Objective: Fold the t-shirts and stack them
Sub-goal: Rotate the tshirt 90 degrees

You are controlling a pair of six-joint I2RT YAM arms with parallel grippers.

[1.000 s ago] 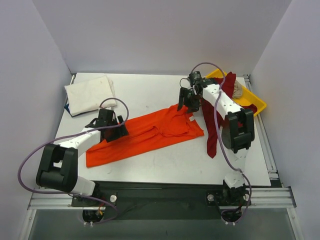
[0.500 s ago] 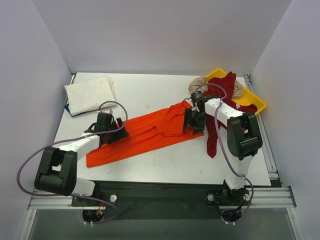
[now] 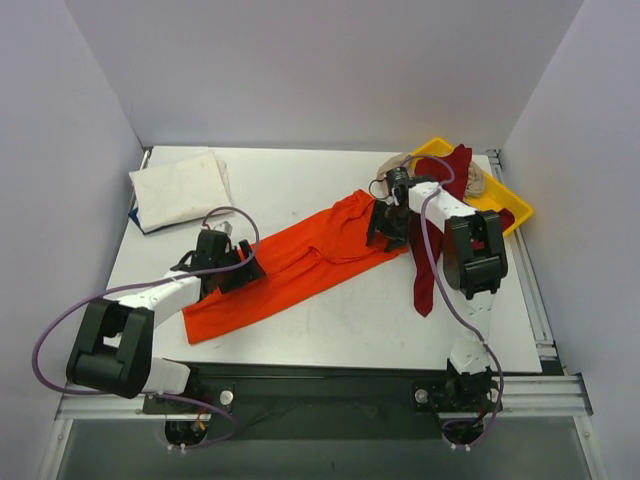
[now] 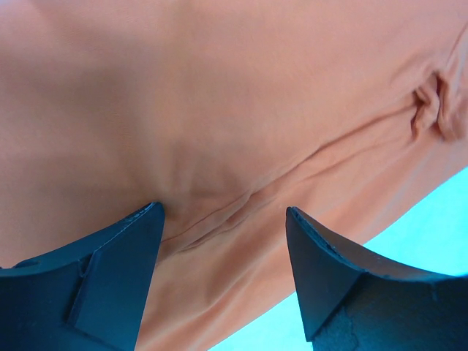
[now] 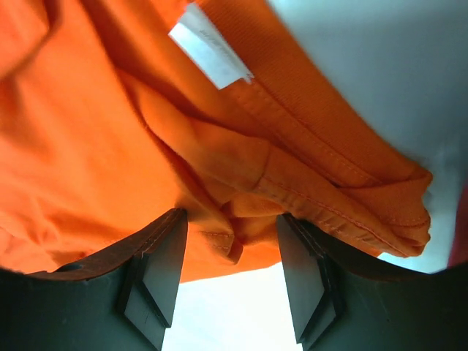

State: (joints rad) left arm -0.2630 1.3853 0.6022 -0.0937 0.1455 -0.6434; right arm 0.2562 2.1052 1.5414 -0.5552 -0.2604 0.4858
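Observation:
The bright orange t-shirt [image 3: 300, 265] lies in a long diagonal strip across the table. My left gripper [image 3: 226, 270] sits over its left part. In the left wrist view the gripper [image 4: 223, 219] is open, with flat orange cloth [image 4: 219, 110] under the jaws. My right gripper [image 3: 388, 226] is at the shirt's collar end. In the right wrist view it [image 5: 232, 219] is open, with a bunched fold [image 5: 241, 212] between the fingers, near the white label [image 5: 208, 45]. The white t-shirt [image 3: 180, 188] lies folded at the back left. The dark red t-shirt [image 3: 424, 265] hangs from the tray. The beige t-shirt [image 3: 395, 165] is by the tray.
The yellow plastic tray [image 3: 512, 208] stands at the back right corner, with cloth spilling over its rim. The dark red shirt trails down the table's right side beside my right arm. White walls enclose the table on three sides.
My right gripper has come down from near the tray onto the orange shirt's collar end. My left gripper has slid a little to the right, and the orange shirt has shifted with it.

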